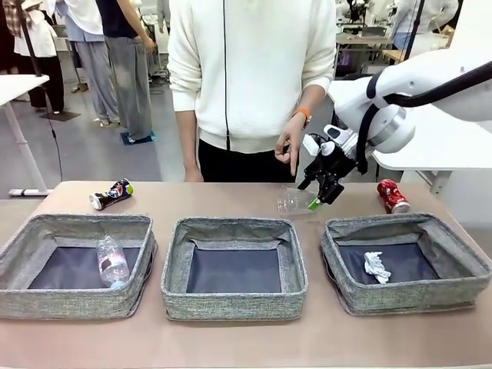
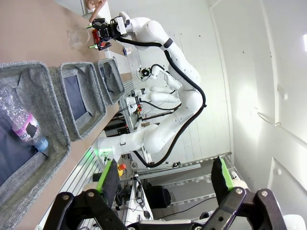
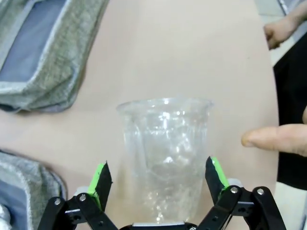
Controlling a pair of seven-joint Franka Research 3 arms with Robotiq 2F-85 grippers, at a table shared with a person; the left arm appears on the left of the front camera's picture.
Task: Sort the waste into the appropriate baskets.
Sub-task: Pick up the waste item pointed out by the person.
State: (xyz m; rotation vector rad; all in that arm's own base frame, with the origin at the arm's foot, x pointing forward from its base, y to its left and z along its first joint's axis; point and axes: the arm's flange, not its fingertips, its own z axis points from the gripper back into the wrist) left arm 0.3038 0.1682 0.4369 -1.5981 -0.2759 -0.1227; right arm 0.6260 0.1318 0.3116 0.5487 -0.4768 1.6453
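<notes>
1. The right claw (image 1: pixel 321 187) is hanging released low over the tabletop (image 1: pixel 231 201), behind the gap between the middle basket (image 1: pixel 231 304) and the right basket (image 1: pixel 407 298), with its jaws spread wide and clamping nothing
2. The clear plastic cup (image 1: pixel 294 201) is lying on its side on the tabletop, with its base toward the right claw and its rim pointing away
3. In the right wrist view the cup is sitting between the green fingertips (image 3: pixel 101 178); a gap is showing at one pad, and I cannot tell whether the other pad is touching the cup wall
4. A person's hand (image 1: pixel 290 144) is pointing down at the far side of the tabletop, its fingertip coming near the cup
5. The left claw (image 2: pixel 165 184) is hanging released away from the tabletop, its jaws standing wide apart with nothing between them
6. The clear plastic bottle (image 1: pixel 112 261) is lying inside the left basket (image 1: pixel 69 301), toward its right wall
7. The crumpled white paper wad (image 1: pixel 377 265) is lying on the dark bottom of the right basket
8. The crushed red can (image 1: pixel 393 196) is lying on the tabletop just behind the right basket
9. The dark multicoloured can (image 1: pixel 111 194) is lying on its side behind the left basket
</notes>
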